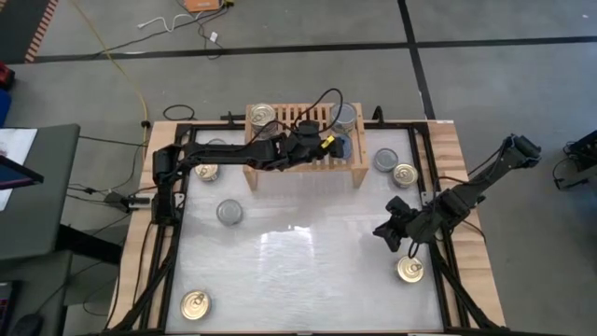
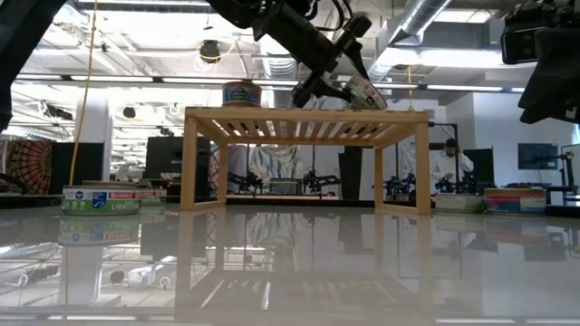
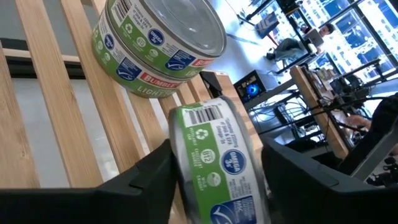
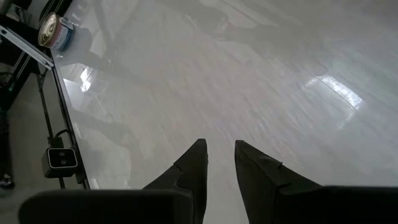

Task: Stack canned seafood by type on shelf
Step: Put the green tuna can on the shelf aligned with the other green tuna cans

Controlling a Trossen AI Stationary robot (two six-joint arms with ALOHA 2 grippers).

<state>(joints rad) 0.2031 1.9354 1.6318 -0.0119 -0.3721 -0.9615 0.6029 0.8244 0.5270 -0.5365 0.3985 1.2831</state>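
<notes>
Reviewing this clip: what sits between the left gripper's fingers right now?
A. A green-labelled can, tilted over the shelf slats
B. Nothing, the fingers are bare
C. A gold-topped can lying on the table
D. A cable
A. In the left wrist view, the green-labelled can sits tilted between the left gripper fingers above the wooden shelf, beside another can already resting on the slats.

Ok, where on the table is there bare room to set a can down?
The middle of the table, between the silver-top can and the right pincer, is bare. The shelf is crowded by the left pincer and cans.
</notes>
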